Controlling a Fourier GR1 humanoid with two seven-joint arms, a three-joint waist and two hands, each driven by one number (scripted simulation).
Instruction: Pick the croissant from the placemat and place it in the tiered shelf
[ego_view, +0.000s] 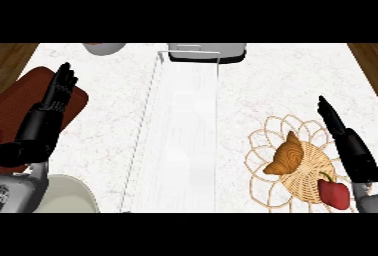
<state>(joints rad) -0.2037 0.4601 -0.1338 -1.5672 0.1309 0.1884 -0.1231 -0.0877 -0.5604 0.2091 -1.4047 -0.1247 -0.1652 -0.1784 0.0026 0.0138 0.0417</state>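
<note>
progress: nothing done, grasp and placing both remain | croissant (286, 156) on placemat (304, 181), near right, untouched | my right hand (338, 125) beside it, fingers straight, empty | left hand (57, 92) likewise, far left | tiered shelf (184, 125) centre

There is one view, from the robot's head. It looks steeply down on the desk (258, 85) from near, and both forearms enter at its lower edge.

A white marbled surface (273, 85) carries a dark red board (26, 92) at left, a grey bowl (103, 48) and grey appliance (232, 50) at the far edge, a pale plate (70, 197) lower left, and a red bell pepper (334, 193) lower right.
</note>
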